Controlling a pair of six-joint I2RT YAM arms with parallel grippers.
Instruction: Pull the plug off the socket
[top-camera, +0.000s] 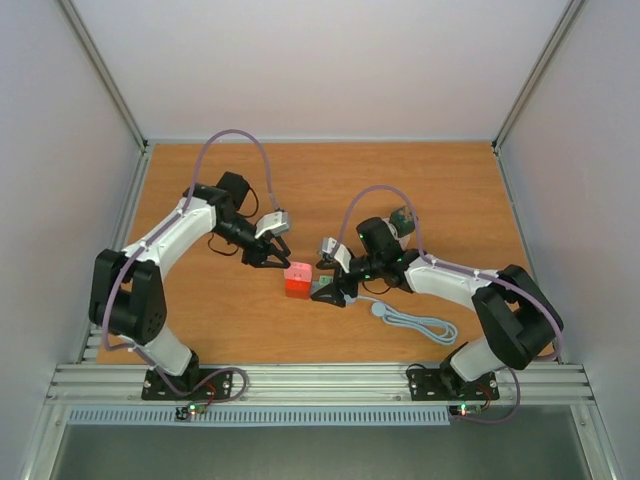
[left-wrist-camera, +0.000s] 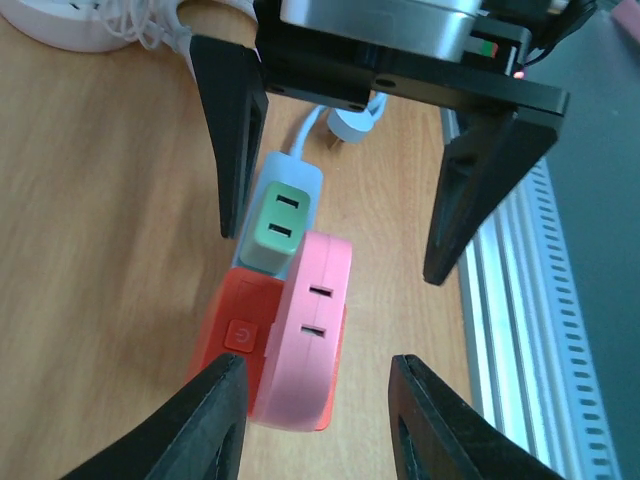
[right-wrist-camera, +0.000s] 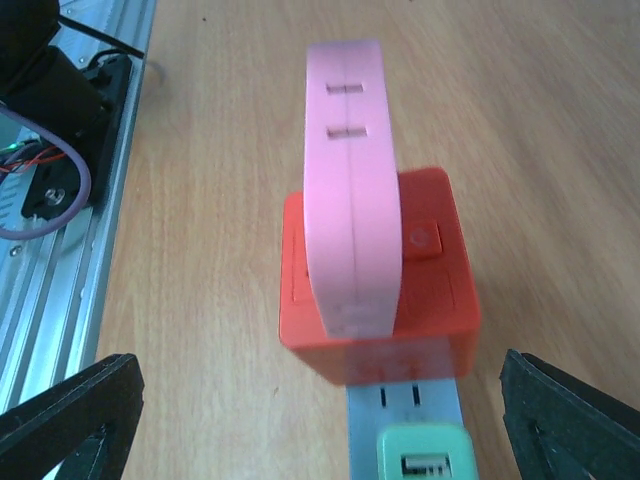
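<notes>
A red-orange cube with a pink band (top-camera: 297, 280) is plugged end-on into a light blue socket block with green faces (top-camera: 322, 289) in the middle of the table. In the left wrist view the cube (left-wrist-camera: 300, 340) lies just ahead of my partly closed left gripper (left-wrist-camera: 325, 420), nearer its left finger, and the blue block (left-wrist-camera: 283, 215) sits behind the cube. My right gripper (top-camera: 332, 288) is open. Its fingers (left-wrist-camera: 235, 140) stand on either side of the blue block. In the right wrist view the cube (right-wrist-camera: 380, 300) and the block (right-wrist-camera: 400, 405) lie between the open fingers (right-wrist-camera: 70, 425).
A grey-blue cable (top-camera: 425, 323) runs right from the block, past a white plug (top-camera: 378, 309). An aluminium rail (top-camera: 320, 380) borders the near edge and shows in the left wrist view (left-wrist-camera: 520, 300). White walls close in the left and right sides.
</notes>
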